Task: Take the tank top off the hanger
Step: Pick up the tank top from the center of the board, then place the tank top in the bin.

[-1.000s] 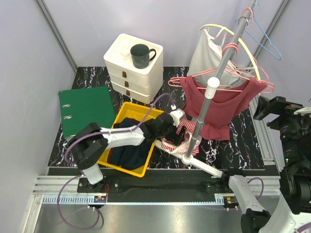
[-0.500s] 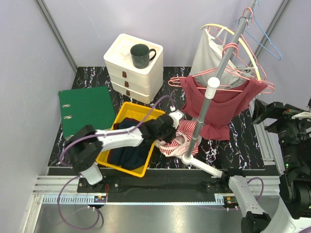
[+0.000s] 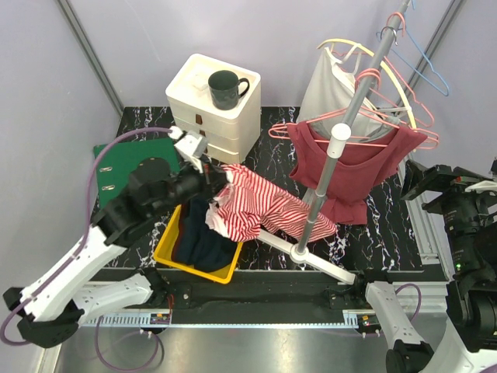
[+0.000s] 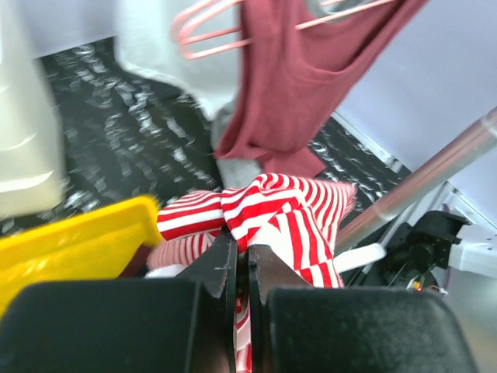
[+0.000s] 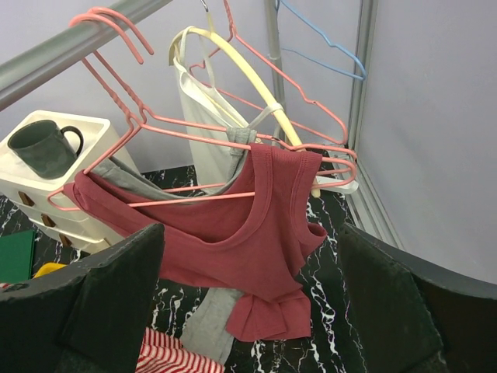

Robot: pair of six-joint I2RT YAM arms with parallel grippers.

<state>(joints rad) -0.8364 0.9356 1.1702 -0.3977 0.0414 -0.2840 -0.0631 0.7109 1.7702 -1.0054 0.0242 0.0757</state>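
Marbled table [image 3: 380, 224], pole [image 3: 353, 109] across tank top [image 3: 366, 167]

Rack pole [image 3: 361, 93] slants across the right half, with the maroon tank top [image 3: 353, 167] and a white top [image 3: 330, 89] crowding it. Lower down, striped cloth [image 3: 260, 206] stretches from the left gripper [image 3: 213, 180] to the rack's foot [image 3: 311, 260], barring the middle. Yellow bin [image 3: 167, 252], white drawers [image 3: 210, 116] and green binder [image 3: 136, 167] fill the left. Bare marble floor [image 3: 272, 116] opens between drawers and rack, and again right of the tank top's hem.

mug [image 3: 225, 88] on drawers [image 3: 203, 129], binder [image 3: 128, 168] left of bin [image 3: 194, 269]
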